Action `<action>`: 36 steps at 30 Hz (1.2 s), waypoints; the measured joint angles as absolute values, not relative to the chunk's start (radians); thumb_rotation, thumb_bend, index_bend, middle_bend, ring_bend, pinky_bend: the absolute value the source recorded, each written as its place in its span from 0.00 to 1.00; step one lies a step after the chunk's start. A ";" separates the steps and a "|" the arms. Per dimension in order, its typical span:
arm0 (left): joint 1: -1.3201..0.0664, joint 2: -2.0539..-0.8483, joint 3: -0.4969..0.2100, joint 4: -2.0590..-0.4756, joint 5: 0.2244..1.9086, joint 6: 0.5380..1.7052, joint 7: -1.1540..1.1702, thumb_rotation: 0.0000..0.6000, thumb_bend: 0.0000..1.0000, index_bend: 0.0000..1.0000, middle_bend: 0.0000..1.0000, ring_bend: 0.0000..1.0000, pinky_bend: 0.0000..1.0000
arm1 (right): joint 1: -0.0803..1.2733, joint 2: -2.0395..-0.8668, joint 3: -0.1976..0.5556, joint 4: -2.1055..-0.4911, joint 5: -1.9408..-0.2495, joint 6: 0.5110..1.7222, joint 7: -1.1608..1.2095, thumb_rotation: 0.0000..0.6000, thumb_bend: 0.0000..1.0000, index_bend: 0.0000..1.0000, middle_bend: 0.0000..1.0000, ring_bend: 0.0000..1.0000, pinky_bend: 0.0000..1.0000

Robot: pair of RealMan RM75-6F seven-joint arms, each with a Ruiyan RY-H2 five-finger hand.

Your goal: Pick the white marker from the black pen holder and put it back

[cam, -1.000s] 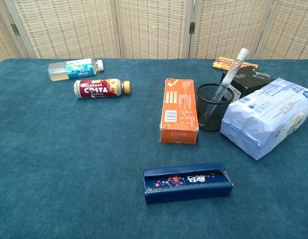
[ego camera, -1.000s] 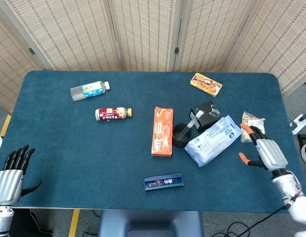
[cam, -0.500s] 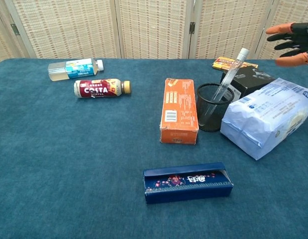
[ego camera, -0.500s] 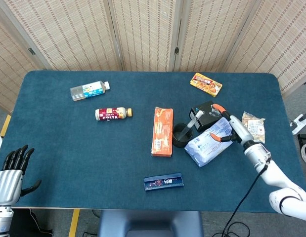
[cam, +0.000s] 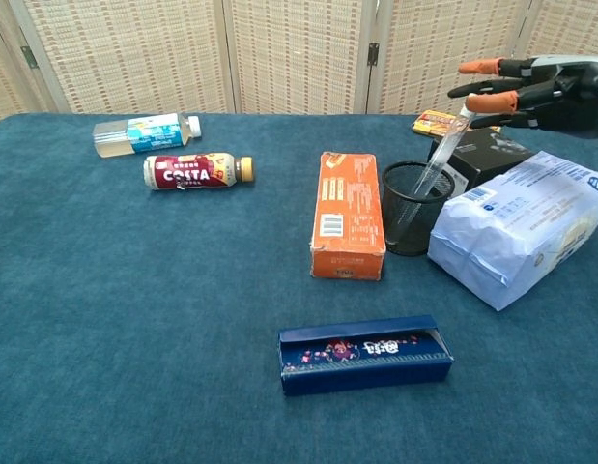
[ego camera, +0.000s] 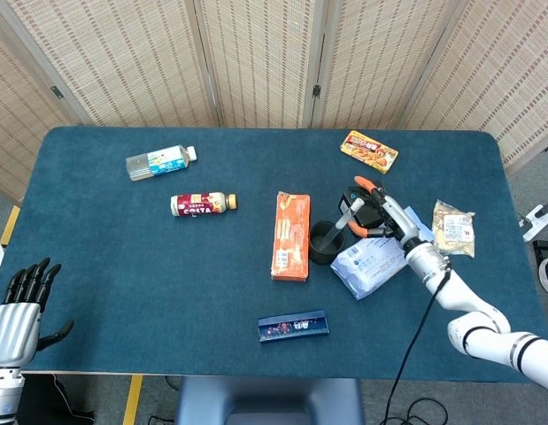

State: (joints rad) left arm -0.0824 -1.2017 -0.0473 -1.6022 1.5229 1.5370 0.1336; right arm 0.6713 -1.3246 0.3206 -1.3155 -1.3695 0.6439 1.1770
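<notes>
- Landmark = black pen holder (cam: 415, 208), round mesh cup upright on the blue table (ego camera: 123, 266), near mid-right of it.
- White marker (cam: 443, 147) stands in the holder, leaning up and away toward the right side; lower end inside the mesh, top sticks well above the rim.
- Right hand (cam: 542, 90) hovers above and to the right of the holder, at the marker's top. Fingers (cam: 492, 101) apart, orange tips pointing left; one tip is right at the marker's cap. Can't tell if it touches; no grip closed on it. Holds nothing, fingers spread.
- Head view: same right hand (ego camera: 380, 212) sits over the black box, tips reaching toward the marker (ego camera: 348, 217).
- Left hand (ego camera: 17, 314) far left of the holder, at the table's near-left corner edge, fingers straight up and apart, thumb out, nothing in it.
- Orange box (cam: 348, 213) lies flat just left of the holder, abt touching it.
- Black box (cam: 482, 155) just behind-right of the holder.
- White-blue bag (cam: 521, 222) just right of the holder, in front of the black box.
- Yellow snack pack (ego camera: 369, 150) behind the holder, well apart.
- Small snack bag (ego camera: 454, 228) farther right of the holder, past the white-blue bag.
- Dark blue carton (cam: 364, 353) lies in front of the holder, near the table's front.
- Costa bottle (cam: 194, 171) on its side well left of the holder; clear bottle (cam: 144, 132) w/ blue label behind and left of that.
</notes>
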 measured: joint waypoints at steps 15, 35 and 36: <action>-0.080 -1.205 -0.046 -1.589 1.525 1.540 0.117 1.00 0.24 0.10 0.06 0.06 0.10 | 0.705 -1.384 0.214 -1.293 -1.622 0.879 1.458 1.00 0.33 0.00 0.19 0.11 0.15; -0.071 -1.210 -0.046 -1.561 1.518 1.546 0.087 1.00 0.24 0.10 0.06 0.06 0.10 | 0.733 -1.288 0.138 -1.439 -1.645 0.958 1.171 1.00 0.33 0.01 0.17 0.09 0.15; -0.072 -1.210 -0.047 -1.560 1.518 1.545 0.086 1.00 0.24 0.10 0.06 0.06 0.10 | 0.732 -1.279 0.138 -1.444 -1.639 0.953 1.124 1.00 0.33 0.03 0.17 0.08 0.15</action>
